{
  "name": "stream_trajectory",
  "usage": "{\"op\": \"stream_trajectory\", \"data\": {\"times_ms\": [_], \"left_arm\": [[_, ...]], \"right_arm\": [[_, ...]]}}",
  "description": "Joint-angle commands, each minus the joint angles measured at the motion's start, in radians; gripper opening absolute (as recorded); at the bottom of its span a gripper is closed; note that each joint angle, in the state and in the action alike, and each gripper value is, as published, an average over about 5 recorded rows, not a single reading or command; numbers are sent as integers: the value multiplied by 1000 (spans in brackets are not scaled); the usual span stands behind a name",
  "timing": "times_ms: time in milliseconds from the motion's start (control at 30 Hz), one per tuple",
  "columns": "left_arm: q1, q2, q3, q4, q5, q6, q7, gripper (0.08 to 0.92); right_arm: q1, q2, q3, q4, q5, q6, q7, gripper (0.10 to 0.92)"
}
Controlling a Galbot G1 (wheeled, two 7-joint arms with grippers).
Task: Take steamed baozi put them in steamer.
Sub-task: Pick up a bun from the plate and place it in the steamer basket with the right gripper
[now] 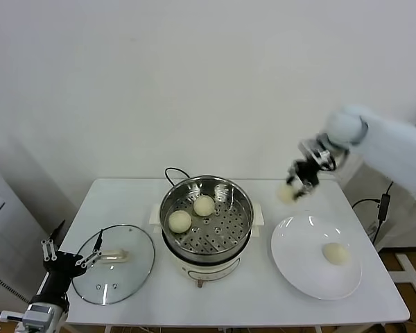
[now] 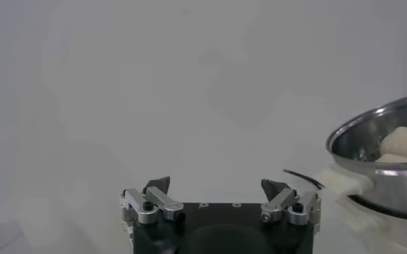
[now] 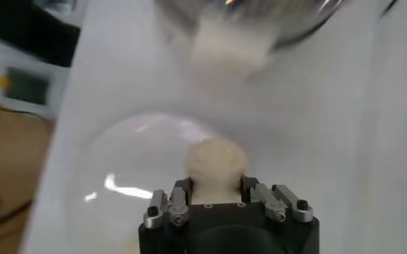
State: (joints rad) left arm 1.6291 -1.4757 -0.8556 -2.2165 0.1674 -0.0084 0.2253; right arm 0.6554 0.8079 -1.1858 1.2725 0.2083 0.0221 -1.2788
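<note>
Steam-pot of shiny round stainless steel (image 1: 206,220) stands upright on its white base, mouth facing up, with two pale cream round buns (image 1: 191,214) on its perforated floor. To its right, the right gripper (image 1: 294,189) clamps a third cream bun (image 1: 286,193) in the air above the flat white plate (image 1: 298,239), where a fourth bun (image 1: 335,253) lies. Left of the pot, by the round glass lid (image 1: 114,263), the left gripper (image 1: 73,258) waits with fingers spread.

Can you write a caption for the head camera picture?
Right gripper carries a baozi above the table toward the steamer.
</note>
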Motion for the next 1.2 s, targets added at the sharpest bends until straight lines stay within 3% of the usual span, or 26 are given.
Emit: {"op": "stream_trajectory", "data": {"times_ms": [33,200,433,967,1200], "left_arm": [[4,-8,-14,-1,-4,-4,1,823],[10,-9,-21,-14,-11,-2,1,823],[10,-23,-19,-18,-10,-2,1,823],[8,-26,-14,-18,-9,-2,2,823],[7,-16,-9,-13,-8,-3,2,823]], "right_arm": [[77,234,-6,202,-135,224,27,441],[-69,299,0,308,-275,324,35,441],[-205,344,17,326,-439,455,49,441],[-254,299,36,344,-502,503,52,452],[-247,292,96,306,-496,502,55,621]]}}
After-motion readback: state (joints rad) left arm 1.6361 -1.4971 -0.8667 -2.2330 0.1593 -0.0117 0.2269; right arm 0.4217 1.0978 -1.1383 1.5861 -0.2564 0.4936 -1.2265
